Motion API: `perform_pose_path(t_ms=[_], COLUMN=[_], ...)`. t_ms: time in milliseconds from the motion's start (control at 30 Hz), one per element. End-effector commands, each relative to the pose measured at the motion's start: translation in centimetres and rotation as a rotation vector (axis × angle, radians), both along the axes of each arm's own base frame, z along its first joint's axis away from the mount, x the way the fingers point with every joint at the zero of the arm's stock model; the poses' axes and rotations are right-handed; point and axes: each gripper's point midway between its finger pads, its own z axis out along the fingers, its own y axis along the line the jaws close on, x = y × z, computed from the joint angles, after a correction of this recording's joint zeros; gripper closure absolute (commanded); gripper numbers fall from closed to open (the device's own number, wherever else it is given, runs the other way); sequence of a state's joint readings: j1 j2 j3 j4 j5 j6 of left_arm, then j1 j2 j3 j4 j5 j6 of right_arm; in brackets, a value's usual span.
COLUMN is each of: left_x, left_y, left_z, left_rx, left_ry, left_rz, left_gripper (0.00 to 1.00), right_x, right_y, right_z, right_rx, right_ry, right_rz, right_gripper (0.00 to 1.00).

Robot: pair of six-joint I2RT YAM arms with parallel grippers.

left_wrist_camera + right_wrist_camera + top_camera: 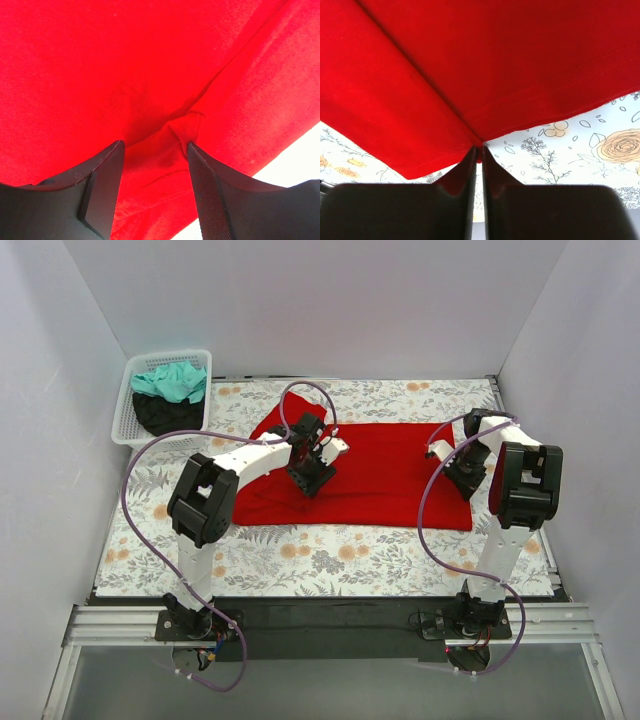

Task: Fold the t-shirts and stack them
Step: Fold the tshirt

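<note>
The red t-shirt [385, 472] lies spread across the middle of the floral cloth, with one sleeve sticking out at its far left. My left gripper [312, 478] is down on the shirt's left part. In the left wrist view [155, 145] it is open, with a raised wrinkle of the red shirt [125, 60] between its fingers. My right gripper [462, 475] is at the shirt's right edge. In the right wrist view [481, 149] it is shut on a folded hem corner of the red shirt [495, 60]. A teal t-shirt [172, 382] and a black t-shirt [165, 416] lie in the basket.
A white mesh basket [128, 390] stands at the far left corner. The grey-and-orange floral cloth [330, 555] covers the table and shows under the shirt's edge in the right wrist view [580, 145]. White walls close in the back and both sides.
</note>
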State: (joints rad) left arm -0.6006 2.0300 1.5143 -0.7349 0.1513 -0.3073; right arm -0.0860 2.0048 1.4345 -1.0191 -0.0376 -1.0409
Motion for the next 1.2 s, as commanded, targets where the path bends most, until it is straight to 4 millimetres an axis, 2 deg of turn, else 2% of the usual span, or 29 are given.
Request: perform_pose_path(t_ms=[0,67,233,533,767,800,867,900,1167], left_x=[0.6,0.5,0.1,-0.5,0.0,0.0,0.1,0.2,1.0], left_y=[-1.6,-2.0,-2.8,-2.0,-1.5,-1.6,-1.4,-1.3,-1.2], left_z=[3.7,4.3,4.8,2.2,1.7,1.7,2.0,2.0,3.3], left_rx=[-0.081,-0.095,-0.109,-0.036,-0.009,-0.008,-0.006,-0.003,-0.002], left_ry=[-0.054,-0.055,-0.050,-0.014,-0.039,-0.041,-0.053,-0.057,-0.112], left_rz=[-0.018,-0.026,-0.037,-0.030,-0.015,-0.016,-0.013,-0.014,-0.021], left_gripper=[0.48,0.48,0.49,0.53,0.79,0.86,0.92,0.99,1.00], right_x=[-0.1,-0.1,0.0,0.3,0.8,0.9,1.0,1.2,1.2], right_y=[0.1,0.2,0.4,0.5,0.3,0.2,0.1,0.0,0.0], right_z=[0.9,1.1,1.3,2.1,2.8,2.9,3.2,3.4,3.8], right_rx=[0.032,0.036,0.047,0.054,0.047,0.045,0.043,0.042,0.049], right_ry=[0.003,0.002,-0.004,-0.030,-0.053,-0.056,-0.064,-0.070,-0.074], right_rz=[0.044,0.043,0.044,0.052,0.063,0.065,0.065,0.064,0.062], right_gripper=[0.91,0.99,0.99,0.99,0.99,0.99,0.99,0.99,0.99])
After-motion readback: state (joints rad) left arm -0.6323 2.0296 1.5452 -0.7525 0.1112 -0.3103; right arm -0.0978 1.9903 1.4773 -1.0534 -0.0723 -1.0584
